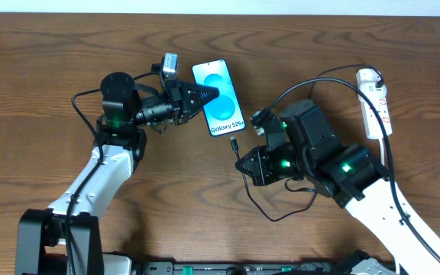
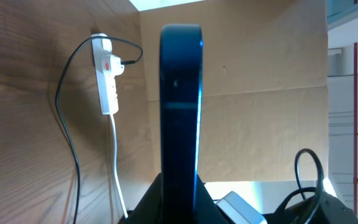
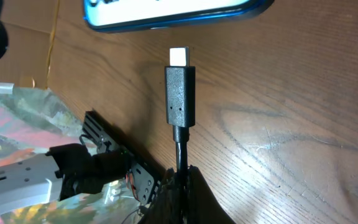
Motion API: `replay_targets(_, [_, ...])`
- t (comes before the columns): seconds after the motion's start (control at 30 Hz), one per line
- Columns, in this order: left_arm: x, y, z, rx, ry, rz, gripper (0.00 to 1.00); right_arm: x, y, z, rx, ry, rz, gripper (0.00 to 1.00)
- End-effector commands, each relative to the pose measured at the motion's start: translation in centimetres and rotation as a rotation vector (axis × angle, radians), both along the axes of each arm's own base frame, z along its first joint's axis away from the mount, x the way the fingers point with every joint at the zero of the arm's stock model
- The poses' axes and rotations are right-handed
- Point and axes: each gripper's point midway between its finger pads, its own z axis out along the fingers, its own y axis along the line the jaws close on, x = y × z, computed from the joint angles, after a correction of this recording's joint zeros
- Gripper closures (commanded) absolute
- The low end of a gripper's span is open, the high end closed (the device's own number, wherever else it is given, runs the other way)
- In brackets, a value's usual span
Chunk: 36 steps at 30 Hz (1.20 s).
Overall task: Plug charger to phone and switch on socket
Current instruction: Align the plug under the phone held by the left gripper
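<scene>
The phone [image 1: 225,108] is held above the wooden table with its blue screen and "Galaxy S25+" text up. My left gripper [image 1: 211,96] is shut on the phone's left edge; the left wrist view shows the phone edge-on [image 2: 180,106] between the jaws [image 2: 179,202]. My right gripper [image 1: 245,162] is shut on the charger cable just behind its plug tip [image 1: 235,144]. In the right wrist view the plug [image 3: 179,93] points at the phone's bottom edge [image 3: 173,14], a short gap away. The white socket [image 1: 375,103] lies at the far right and also shows in the left wrist view [image 2: 107,81].
The thin black charger cable [image 1: 270,216] loops across the table from the socket [image 1: 321,77] and behind the right arm. The socket's white cord [image 2: 117,162] runs along the table. Both arm bases stand at the front edge.
</scene>
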Motion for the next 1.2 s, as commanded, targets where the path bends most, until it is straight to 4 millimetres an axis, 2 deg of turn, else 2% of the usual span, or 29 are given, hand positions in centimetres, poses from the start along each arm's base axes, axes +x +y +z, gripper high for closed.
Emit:
replay_targets(0.0, [-0.23,-0.16,0.88,-0.008,-0.022,-0.021,0.93,0.00,0.31,-0.11,0.006,0.008,0.001,0.99])
replay_targets(1.17, [-0.32,-0.18,0.87,0.006,-0.072,-0.028,0.93,0.37,0.85,0.57,0.038,-0.026,0.020,0.99])
